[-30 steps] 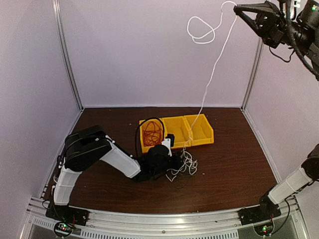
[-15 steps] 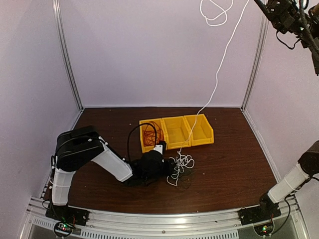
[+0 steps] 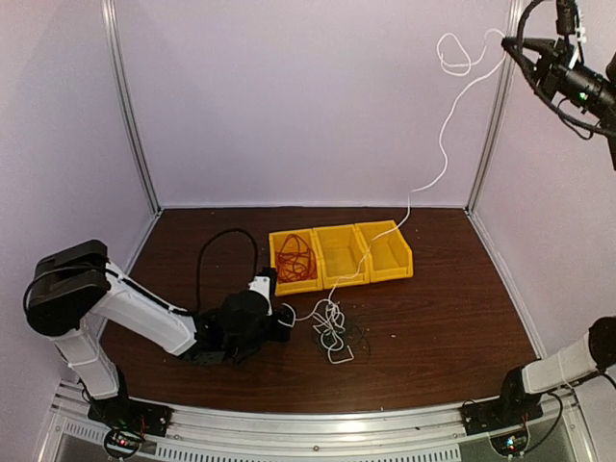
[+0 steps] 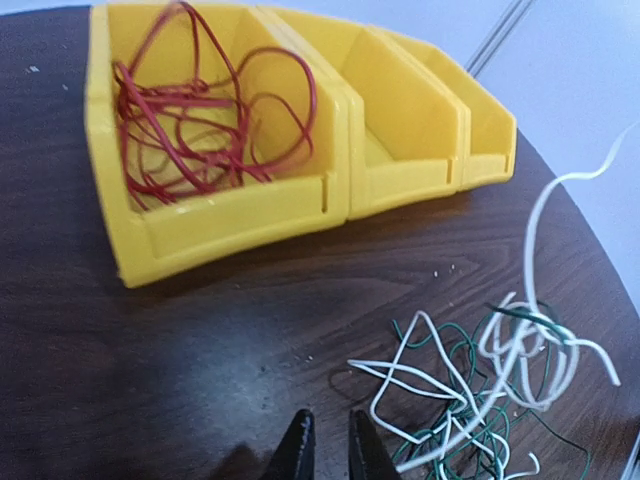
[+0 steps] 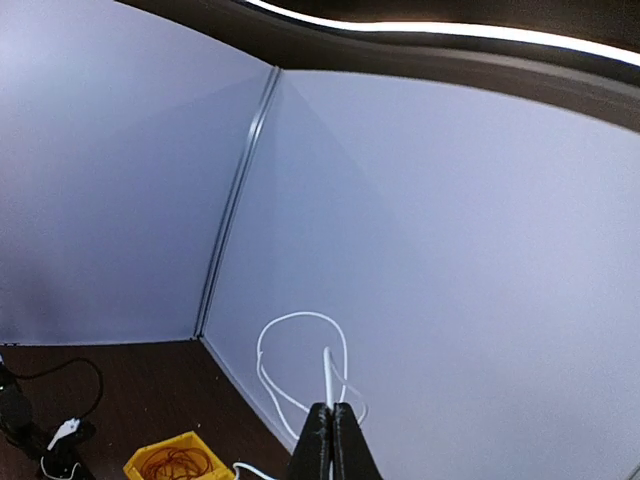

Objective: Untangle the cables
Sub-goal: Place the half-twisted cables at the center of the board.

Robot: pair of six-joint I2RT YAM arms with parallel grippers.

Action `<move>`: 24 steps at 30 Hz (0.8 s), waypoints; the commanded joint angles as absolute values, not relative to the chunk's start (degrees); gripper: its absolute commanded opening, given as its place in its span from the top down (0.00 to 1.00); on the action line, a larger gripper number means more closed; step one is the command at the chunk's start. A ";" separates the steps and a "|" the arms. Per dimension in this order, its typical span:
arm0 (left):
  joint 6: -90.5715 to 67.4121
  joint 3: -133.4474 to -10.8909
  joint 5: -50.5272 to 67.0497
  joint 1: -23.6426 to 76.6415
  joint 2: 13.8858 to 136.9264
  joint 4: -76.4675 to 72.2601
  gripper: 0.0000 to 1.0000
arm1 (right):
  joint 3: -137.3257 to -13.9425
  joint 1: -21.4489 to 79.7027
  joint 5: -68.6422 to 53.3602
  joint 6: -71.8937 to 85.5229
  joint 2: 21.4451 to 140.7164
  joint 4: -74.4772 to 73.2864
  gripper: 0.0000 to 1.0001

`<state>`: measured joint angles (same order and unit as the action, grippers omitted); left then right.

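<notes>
A loose clump of white cables (image 3: 332, 327) and dark green cables (image 4: 455, 345) lies on the brown table in front of the yellow bins. One white cable (image 3: 438, 159) rises from it to my right gripper (image 3: 510, 43), which is high at the upper right. In the right wrist view that gripper (image 5: 330, 425) is shut on this cable, and a loop (image 5: 300, 320) hangs past the tips. Red cables (image 4: 200, 110) fill the left bin (image 3: 289, 284). My left gripper (image 4: 331, 450) is low over the table just left of the clump, with a narrow gap and a white cable of the clump caught at its fingers.
Three yellow bins (image 3: 385, 269) stand in a row at mid-table, and the middle and right ones look empty. The left arm's thick black cable (image 3: 207, 260) arcs over the table. Pale walls with metal corner posts (image 3: 130, 106) enclose the table.
The left arm has drawn back to the left, away from the clump, and its jaws have narrowed. The clump has spread and shifted left. The right gripper swung right with the white cable.
</notes>
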<state>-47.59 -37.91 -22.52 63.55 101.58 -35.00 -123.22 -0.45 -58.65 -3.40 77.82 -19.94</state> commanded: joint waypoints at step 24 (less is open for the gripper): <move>-9.88 -48.91 -17.68 63.61 86.91 -31.50 0.94 | -53.97 -21.22 -47.14 -58.54 63.11 -56.17 0.52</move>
